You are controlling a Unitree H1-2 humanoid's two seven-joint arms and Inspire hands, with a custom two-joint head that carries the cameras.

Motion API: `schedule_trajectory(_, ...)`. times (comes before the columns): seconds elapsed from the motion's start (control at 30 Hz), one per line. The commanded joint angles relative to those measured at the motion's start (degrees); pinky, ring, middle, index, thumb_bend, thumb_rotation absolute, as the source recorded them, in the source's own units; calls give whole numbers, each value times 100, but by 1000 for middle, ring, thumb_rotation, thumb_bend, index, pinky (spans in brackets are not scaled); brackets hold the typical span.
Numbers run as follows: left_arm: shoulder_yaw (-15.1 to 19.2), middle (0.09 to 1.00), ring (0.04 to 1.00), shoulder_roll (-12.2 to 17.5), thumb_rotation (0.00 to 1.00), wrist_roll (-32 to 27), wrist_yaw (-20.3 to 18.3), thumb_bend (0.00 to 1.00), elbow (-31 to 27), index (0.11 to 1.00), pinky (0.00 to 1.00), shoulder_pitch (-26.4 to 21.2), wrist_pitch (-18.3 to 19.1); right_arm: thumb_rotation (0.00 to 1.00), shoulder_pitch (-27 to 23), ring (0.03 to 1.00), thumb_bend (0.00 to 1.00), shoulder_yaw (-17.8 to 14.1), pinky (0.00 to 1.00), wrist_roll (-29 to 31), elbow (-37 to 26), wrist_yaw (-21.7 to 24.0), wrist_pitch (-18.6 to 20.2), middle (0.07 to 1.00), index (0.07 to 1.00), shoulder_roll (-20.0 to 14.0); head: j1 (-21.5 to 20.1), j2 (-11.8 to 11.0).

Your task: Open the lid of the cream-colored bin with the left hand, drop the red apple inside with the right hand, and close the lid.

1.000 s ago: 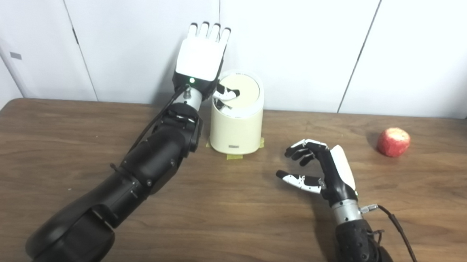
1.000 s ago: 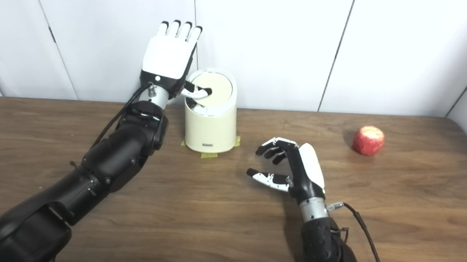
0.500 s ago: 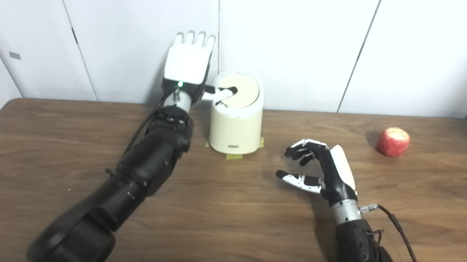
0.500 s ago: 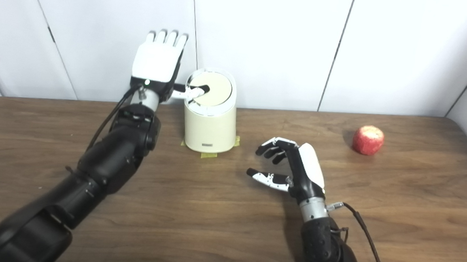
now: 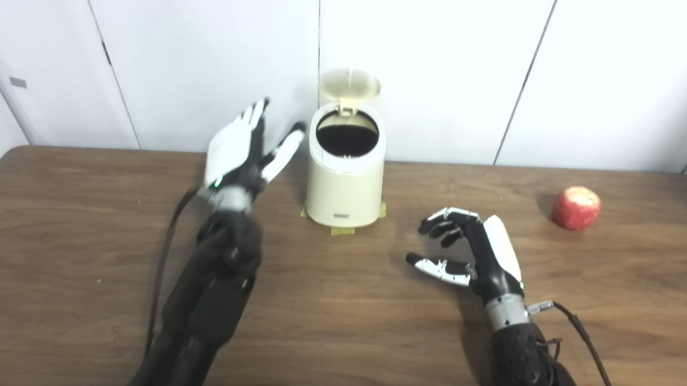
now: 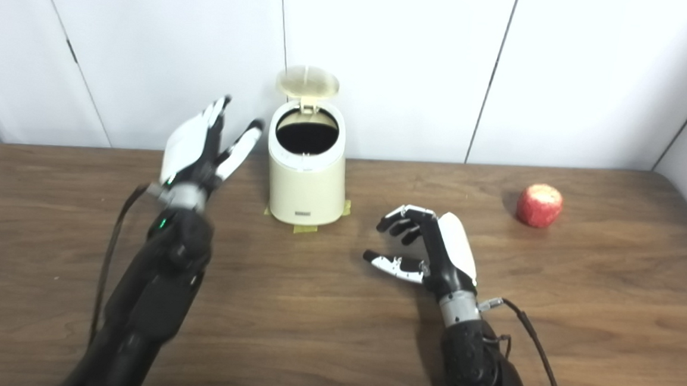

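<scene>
I am viewing the wooden desk (image 5: pixel 335 336) carrying everything. The cream-colored bin (image 5: pixel 344 181) is standing at the desk's back edge on yellow tape (image 5: pixel 341 230), its lid (image 5: pixel 349 84) standing upright, the dark opening showing. My left hand (image 5: pixel 242 148) is hovering just beside the bin's left, fingers spread, grasping nothing. My right hand (image 5: pixel 471 254) is resting mid-desk, fingers loosely curled and apart, empty. The red apple (image 5: pixel 576 208) is sitting far right, well apart from both hands.

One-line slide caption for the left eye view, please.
Bin lid up, left hand open beside it, right hand empty, apple waiting.
</scene>
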Motion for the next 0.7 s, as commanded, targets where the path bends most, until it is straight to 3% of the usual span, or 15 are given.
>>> schedule_trajectory(0.0,25,1000,1000,26,1000,-230,201,380,-527,992,1000,-50,-537,144,-58,569,485,-9,458,-26,-74,-43,-30,621,495,18,-8,0)
schedule_trajectory(0.2,93,889,883,366,1000,-947,-54,298,-1177,878,798,757,-1556,147,-118,557,485,-46,443,5,-6,-168,-178,609,494,-19,-1,-13)
schedule_trajectory(0.4,258,839,820,509,990,-1458,-68,218,-1307,835,718,1306,-2371,146,-178,588,486,-45,476,-93,-41,-301,-294,618,494,-63,-84,-62)
schedule_trajectory(0.6,340,800,765,566,854,-1557,-70,182,-1291,796,647,1656,-2597,146,-386,541,487,45,424,-751,-427,-262,-125,619,494,-379,-112,-105)
schedule_trajectory(0.67,358,794,752,576,830,-1624,-114,185,-1297,794,632,1770,-2623,151,-469,555,491,44,413,-952,-721,2,145,717,497,-556,-144,-102)
